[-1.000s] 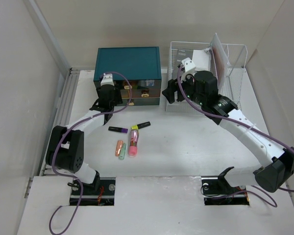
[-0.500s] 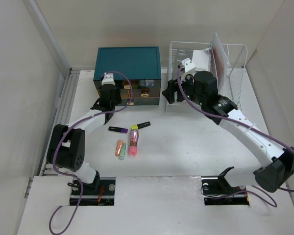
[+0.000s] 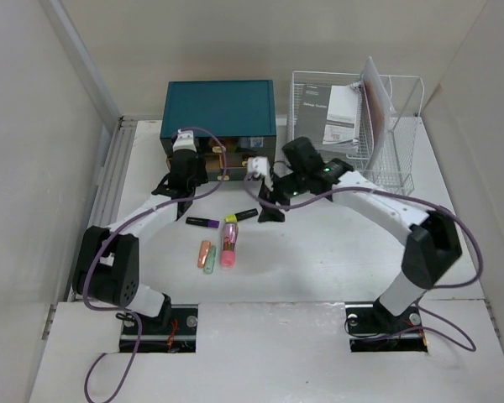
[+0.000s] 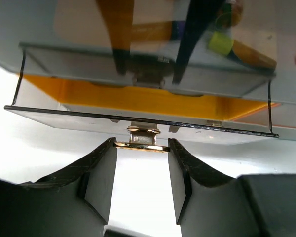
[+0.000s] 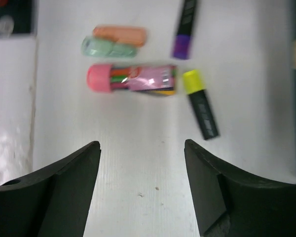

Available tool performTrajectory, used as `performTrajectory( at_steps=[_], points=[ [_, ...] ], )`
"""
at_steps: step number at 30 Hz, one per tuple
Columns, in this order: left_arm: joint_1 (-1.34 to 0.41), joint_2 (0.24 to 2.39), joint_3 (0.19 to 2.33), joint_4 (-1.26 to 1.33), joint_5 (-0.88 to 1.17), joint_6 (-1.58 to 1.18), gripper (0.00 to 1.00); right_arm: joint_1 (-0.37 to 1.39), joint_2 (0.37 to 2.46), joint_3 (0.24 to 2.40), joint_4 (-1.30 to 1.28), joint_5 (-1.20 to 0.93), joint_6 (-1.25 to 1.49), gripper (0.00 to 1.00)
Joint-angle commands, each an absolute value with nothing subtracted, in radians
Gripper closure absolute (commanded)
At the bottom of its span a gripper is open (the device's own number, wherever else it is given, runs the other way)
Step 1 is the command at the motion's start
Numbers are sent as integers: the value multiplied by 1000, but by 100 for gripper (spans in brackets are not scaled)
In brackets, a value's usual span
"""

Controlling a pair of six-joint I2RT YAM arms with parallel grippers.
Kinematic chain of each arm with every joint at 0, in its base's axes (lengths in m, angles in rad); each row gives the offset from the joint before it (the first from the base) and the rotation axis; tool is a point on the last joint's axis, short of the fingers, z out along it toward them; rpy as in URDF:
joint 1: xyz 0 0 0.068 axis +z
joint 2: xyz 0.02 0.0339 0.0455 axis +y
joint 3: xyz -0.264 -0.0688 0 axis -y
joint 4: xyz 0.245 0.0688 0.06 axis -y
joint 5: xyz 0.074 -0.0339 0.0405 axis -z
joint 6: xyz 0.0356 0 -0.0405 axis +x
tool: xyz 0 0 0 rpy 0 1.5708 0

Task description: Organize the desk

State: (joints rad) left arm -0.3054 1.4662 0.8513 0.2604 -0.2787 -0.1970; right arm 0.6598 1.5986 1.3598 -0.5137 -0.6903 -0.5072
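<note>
On the white desk (image 3: 336, 243) lie a pink-capped tube of coloured pens (image 3: 228, 248), an orange highlighter (image 3: 204, 252), a green one (image 3: 211, 260), a purple-capped marker (image 3: 203, 222) and a yellow-capped marker (image 3: 242, 216). My right gripper (image 3: 267, 204) is open and empty, just right of them. In the right wrist view it (image 5: 141, 144) hovers over bare desk, with the tube (image 5: 133, 79) and yellow-capped marker (image 5: 201, 106) ahead. My left gripper (image 3: 187, 157) is at the front of the teal drawer box (image 3: 221, 105). In the left wrist view it (image 4: 141, 146) is shut on a gold drawer knob (image 4: 142, 144).
A white wire rack (image 3: 395, 143) with booklets and papers stands at the back right, beside the drawer box. The drawer above the knob shows an orange inside (image 4: 138, 96). A wall runs along the desk's left side.
My right arm has swung from the wire rack down and left to the desk beside the markers. My left gripper has stayed at the drawer front.
</note>
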Motion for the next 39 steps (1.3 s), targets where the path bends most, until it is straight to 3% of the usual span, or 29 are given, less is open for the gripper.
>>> performTrajectory(
  at_steps=[1, 5, 12, 25, 39],
  points=[
    [-319, 1385, 841, 265, -278, -233, 100, 704, 1678, 1442, -819, -871, -981, 26],
    [-319, 1362, 831, 246, -258, -253, 100, 741, 1712, 1433, -806, -761, -1230, 26],
    [-328, 1321, 822, 216, -249, -285, 100, 807, 1703, 1407, -666, -601, -1402, 25],
    [-328, 1275, 801, 161, -199, -313, 100, 979, 1798, 1427, -540, -362, -1584, 25],
    [-348, 1275, 801, 112, -190, -322, 100, 1020, 1953, 1466, -518, -262, -1732, 25]
  ],
)
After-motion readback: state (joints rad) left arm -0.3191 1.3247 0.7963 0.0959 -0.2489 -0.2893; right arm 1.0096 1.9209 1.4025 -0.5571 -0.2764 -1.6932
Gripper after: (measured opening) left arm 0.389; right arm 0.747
